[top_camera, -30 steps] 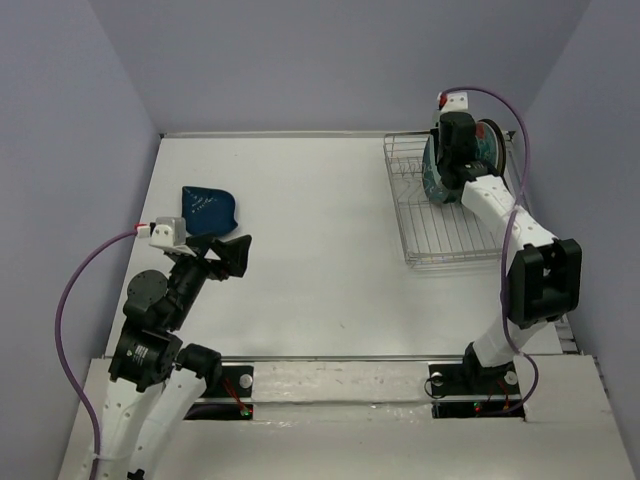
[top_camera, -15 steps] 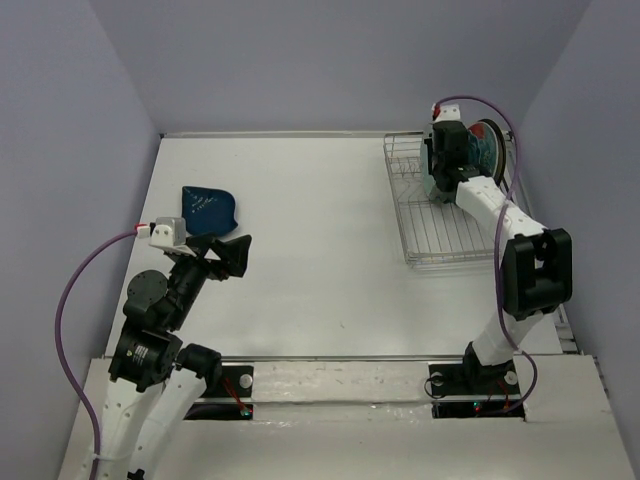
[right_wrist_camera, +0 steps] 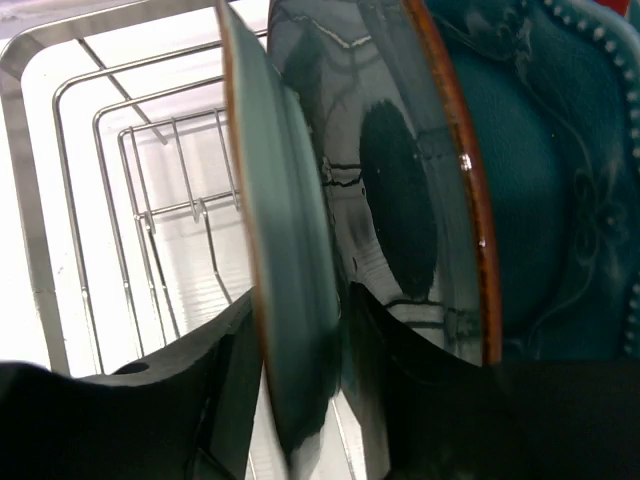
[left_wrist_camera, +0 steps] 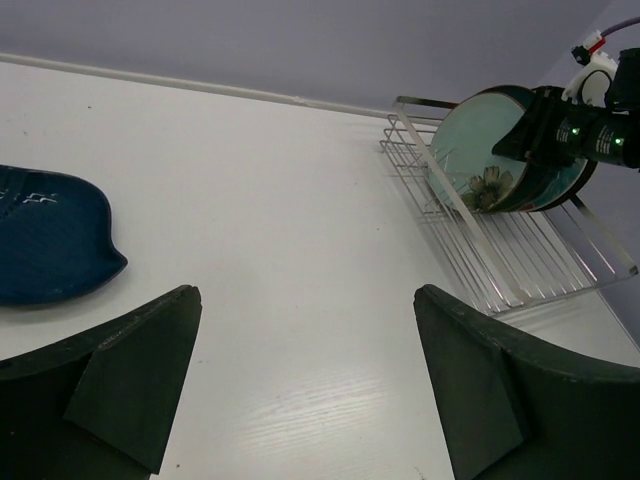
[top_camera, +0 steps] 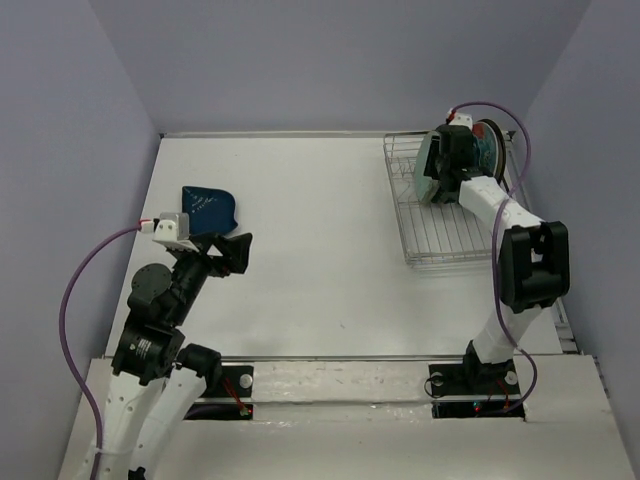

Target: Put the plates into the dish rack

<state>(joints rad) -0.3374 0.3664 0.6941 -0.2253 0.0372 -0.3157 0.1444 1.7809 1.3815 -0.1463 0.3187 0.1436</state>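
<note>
Mint plate stands on edge at the far end of the dish rack, just to the left of the other plates. Right gripper straddles its rim; I cannot tell whether the fingers pinch it or sit loose.

Risk: if I pull away with a finger dragging, the plate could tip forward or knock its neighbours.

Left gripper is spread wide and empty, near the navy plate on the table.
</note>
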